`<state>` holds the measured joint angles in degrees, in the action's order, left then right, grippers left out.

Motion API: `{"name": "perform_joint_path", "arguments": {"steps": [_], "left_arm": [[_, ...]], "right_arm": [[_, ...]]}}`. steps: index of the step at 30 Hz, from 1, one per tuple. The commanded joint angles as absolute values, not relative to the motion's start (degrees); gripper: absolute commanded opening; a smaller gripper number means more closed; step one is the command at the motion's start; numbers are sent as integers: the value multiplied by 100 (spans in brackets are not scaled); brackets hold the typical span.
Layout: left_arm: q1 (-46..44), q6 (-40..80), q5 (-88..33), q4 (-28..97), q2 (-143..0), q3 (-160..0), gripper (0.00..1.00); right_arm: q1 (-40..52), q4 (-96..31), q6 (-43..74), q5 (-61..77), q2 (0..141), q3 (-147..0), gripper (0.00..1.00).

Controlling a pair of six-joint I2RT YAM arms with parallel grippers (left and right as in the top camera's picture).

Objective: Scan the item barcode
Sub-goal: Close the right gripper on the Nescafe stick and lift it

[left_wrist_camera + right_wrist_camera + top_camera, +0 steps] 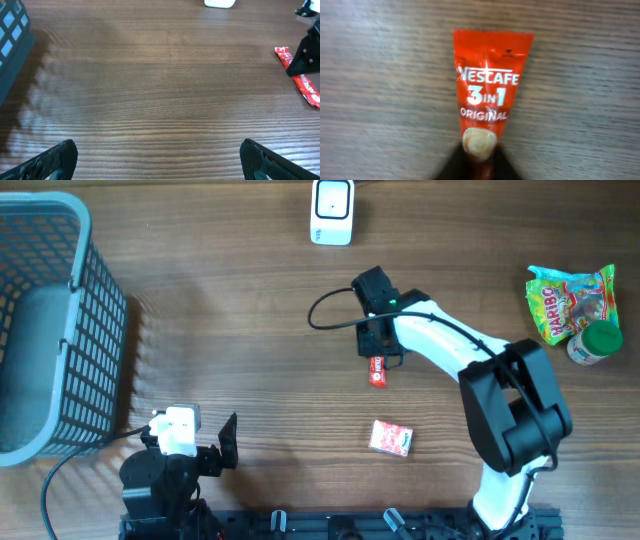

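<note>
1. The right gripper (378, 357) is closed on the middle of a red Nescafé 3-in-1 sachet (487, 95). In the right wrist view its dark fingertips (455, 167) pinch the middle, by the printed coffee cup.
2. The sachet's long axis runs straight ahead of the fingertips, in line with the gripper's reach. Its crimped free end is the far end, and it seems to lie flat on the wooden table (230, 310).
3. The branded face is up and no barcode shows. My guess is that the code is on the underside, so the sachet probably needs turning as well as carrying.
4. The white barcode scanner (332, 210) lies ahead of the right gripper, beyond the sachet's free end and well apart from it. The way to the scanner therefore goes forward, roughly along the sachet's own axis.
5. The right arm is far nearer to both sachet and scanner.
6. The left gripper (157, 167) hangs with its jaws spread wide and holds nothing. From it, the sachet is ahead and off to the right.
7. A small red-and-white packet (390, 438) lies beyond the sachet's near end, clear of that path.
</note>
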<state>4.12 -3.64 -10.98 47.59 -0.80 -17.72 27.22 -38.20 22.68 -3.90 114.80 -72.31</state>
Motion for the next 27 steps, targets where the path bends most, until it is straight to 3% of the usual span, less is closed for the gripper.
{"name": "perform_joint_path", "arguments": {"steps": [1,10,14,19,24,27], "left_arm": [[386,-427,-1087,4746,-27,-1730,100],[386,-427,-1087,4746,-27,-1730,100],[386,-427,-1087,4746,-27,-1730,100],[386,-427,-1087,4746,-27,-1730,100],[386,-429,-1087,4746,-27,-1730,100],[386,-427,-1085,4746,-27,-1730,100]], "right_arm": [[2740,-4053,2552,823,12374,-6799,4],[2443,-6099,2563,5242,12311,-7762,4],[2381,-5990,2473,5356,12311,-7754,4],[2421,-4512,2049,6571,12311,-7752,4],[2576,-2209,1979,9192,12311,-7752,5],[2670,-1033,2558,9297,12311,-7756,5]]}}
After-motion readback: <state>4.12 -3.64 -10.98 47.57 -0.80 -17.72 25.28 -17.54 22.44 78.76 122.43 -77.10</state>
